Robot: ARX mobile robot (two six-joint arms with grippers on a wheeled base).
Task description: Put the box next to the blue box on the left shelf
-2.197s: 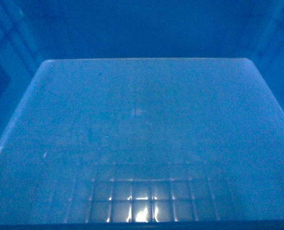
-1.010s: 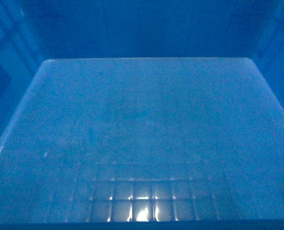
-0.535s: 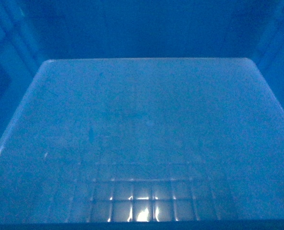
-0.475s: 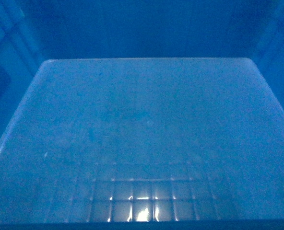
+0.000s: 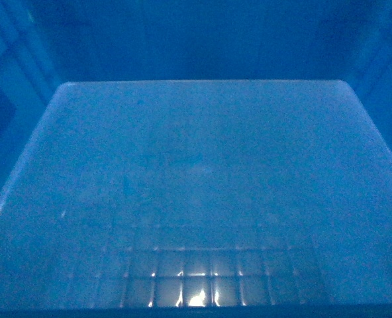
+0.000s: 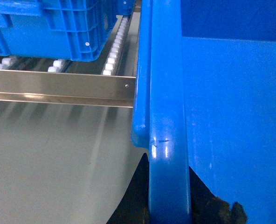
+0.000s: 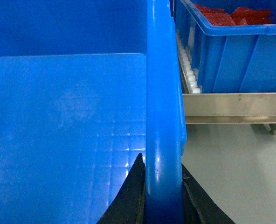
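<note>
- Head view: the box [image 5: 196, 185] fills the frame, its pale floor grid-marked near the bottom edge and darker walls rising on three sides; nothing outside it shows.
- Left wrist view: the left gripper [image 6: 168, 205] clamps the box's thick left rim, dark fingers [image 6: 128, 205] on either side. Beyond stand a steel rail [image 6: 58, 88], white rollers [image 6: 114, 51] and a blue crate [image 6: 49, 28] on the shelf; bare grey floor [image 6: 49, 158] lies below.
- Right wrist view: the right gripper [image 7: 162, 196] pinches the right rim. Just beside, a second crate [image 7: 231, 46] holding red pieces [image 7: 231, 14] sits on rollers.
</note>
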